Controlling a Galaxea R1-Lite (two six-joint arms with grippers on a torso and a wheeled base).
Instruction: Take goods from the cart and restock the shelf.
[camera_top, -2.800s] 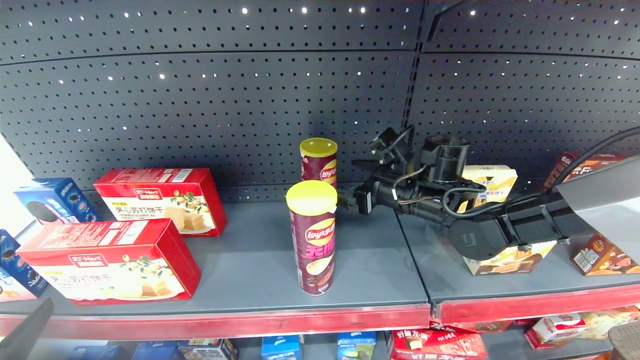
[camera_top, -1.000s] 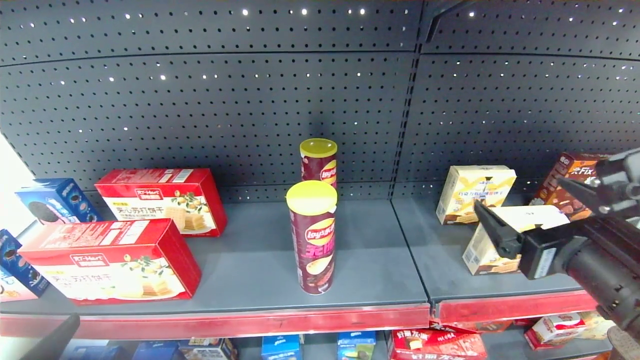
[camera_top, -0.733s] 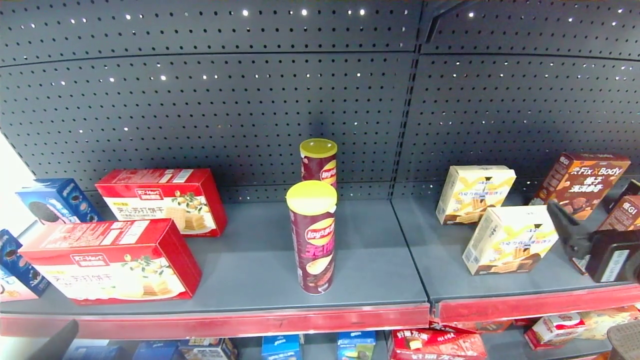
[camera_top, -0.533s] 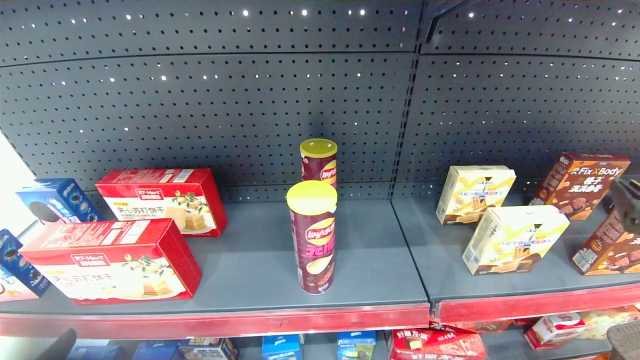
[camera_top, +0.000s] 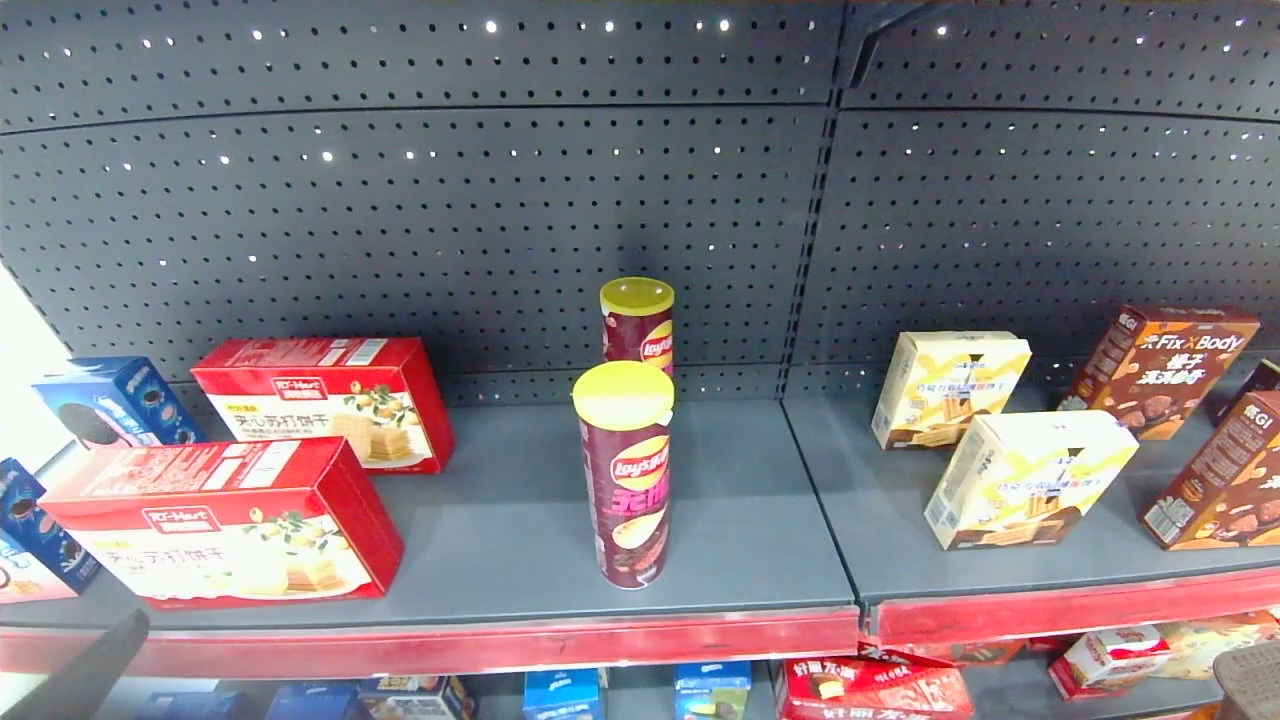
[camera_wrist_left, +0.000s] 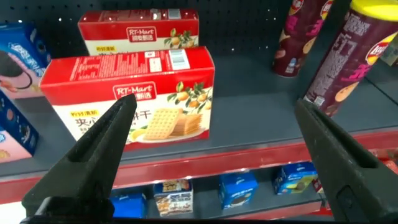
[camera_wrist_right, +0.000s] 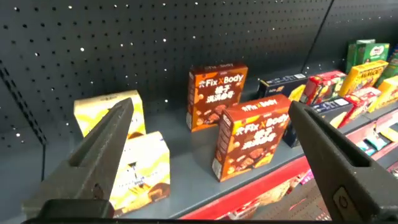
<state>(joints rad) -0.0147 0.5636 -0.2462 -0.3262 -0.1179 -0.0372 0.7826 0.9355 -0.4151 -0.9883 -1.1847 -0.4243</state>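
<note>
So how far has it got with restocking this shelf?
Done, apparently: a front chip can and a rear chip can stand upright on the shelf, between red boxes and yellow boxes. In hand: nothing; the left gripper and right gripper are open and empty. Left: the bare space around the cans suggests room for more.

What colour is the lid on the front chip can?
Yellow lid; clearest in the head view.
</note>
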